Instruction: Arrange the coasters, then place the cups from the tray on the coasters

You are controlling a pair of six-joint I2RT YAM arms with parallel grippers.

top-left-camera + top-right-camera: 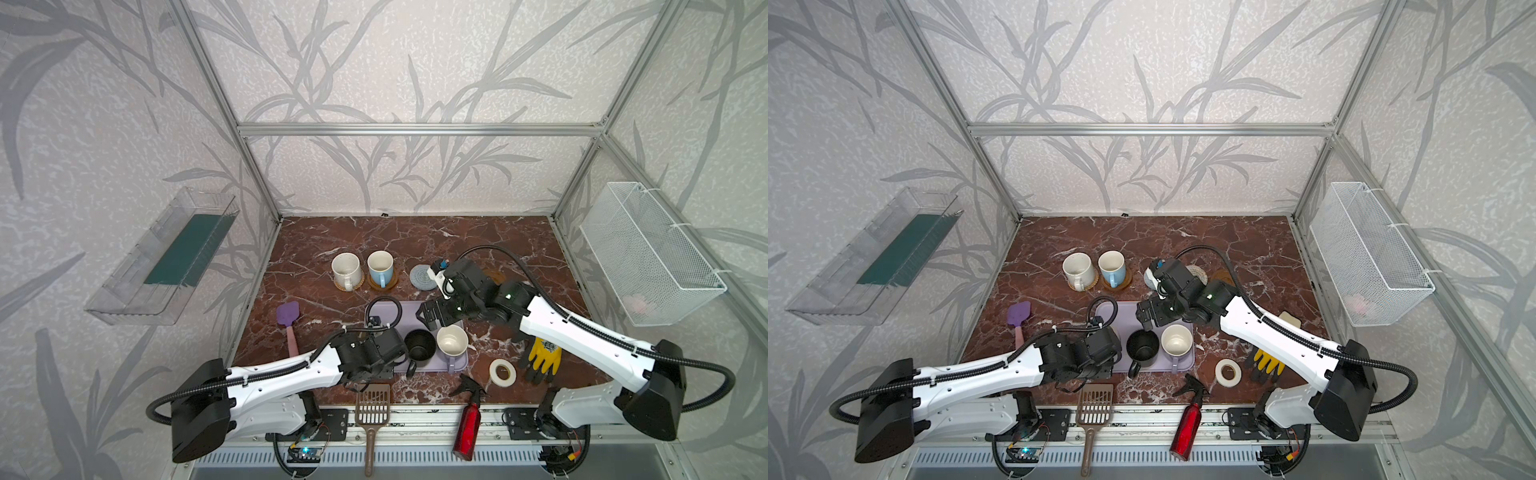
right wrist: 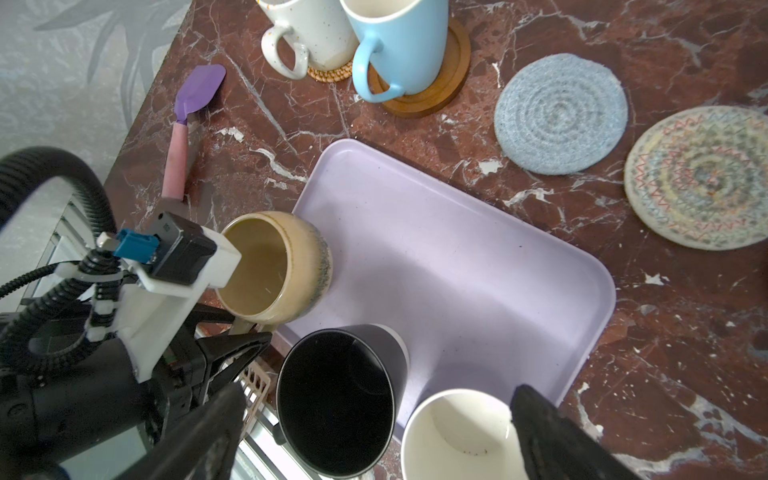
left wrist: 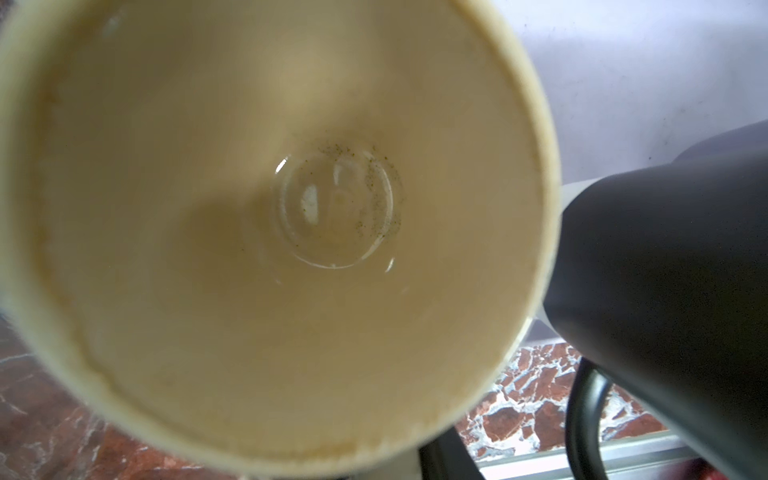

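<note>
A: Status of left claw point(image 2: 249, 337)?
B: It sits at the cream-yellow mug point(image 2: 286, 266), at the 9 o'clock edge of the tray point(image 2: 457, 249). Clamping cannot be confirmed.
A: Right claw point(image 2: 376, 399)?
B: Released, jaws wide, over the tray. The black mug point(image 2: 336, 399) and lavender mug point(image 2: 457, 436) stand on its 6 o'clock side.

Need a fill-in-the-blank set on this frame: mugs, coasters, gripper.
The light blue mug and the white speckled mug each stand on a ___.
The black mug stands between the cream-yellow mug and the ___ mug.
The grey-blue coaster holds ___.
The right gripper is ___.
Missing: coaster; lavender; nothing; open.
</note>
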